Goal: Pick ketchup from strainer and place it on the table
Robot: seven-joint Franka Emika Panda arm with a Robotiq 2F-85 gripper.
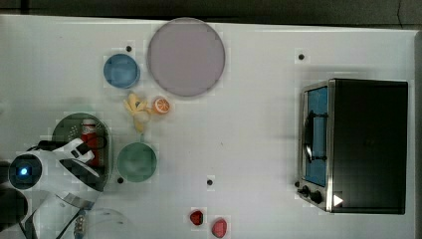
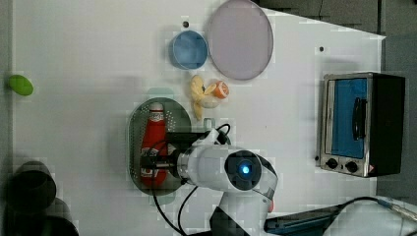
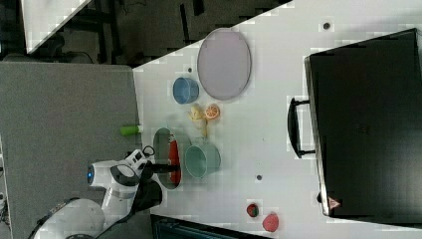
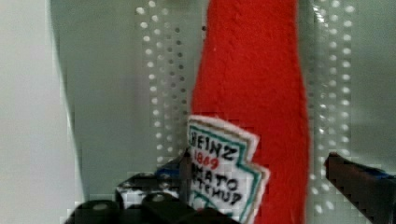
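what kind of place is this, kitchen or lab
Probably a robot lab set up as a play kitchen: a white robot arm works over a white tabletop with small dark holes, beside a small black toaster oven and a red felt toy ketchup bottle.

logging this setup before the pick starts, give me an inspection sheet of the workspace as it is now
surface: large white flat table with a few small dark holes
job's things: red ketchup bottle with white cap lies in the pale green perforated strainer
clutter: blue bowl, grey round plate, green bowl, banana, orange half, two red strawberries, toaster oven, green object at the left view's left edge
grippers: gripper open, fingers either side of the bottle's label end, not closed on it
cables: black cable trailing from the wrist
surroundings: grey floor, dark equipment beyond the table
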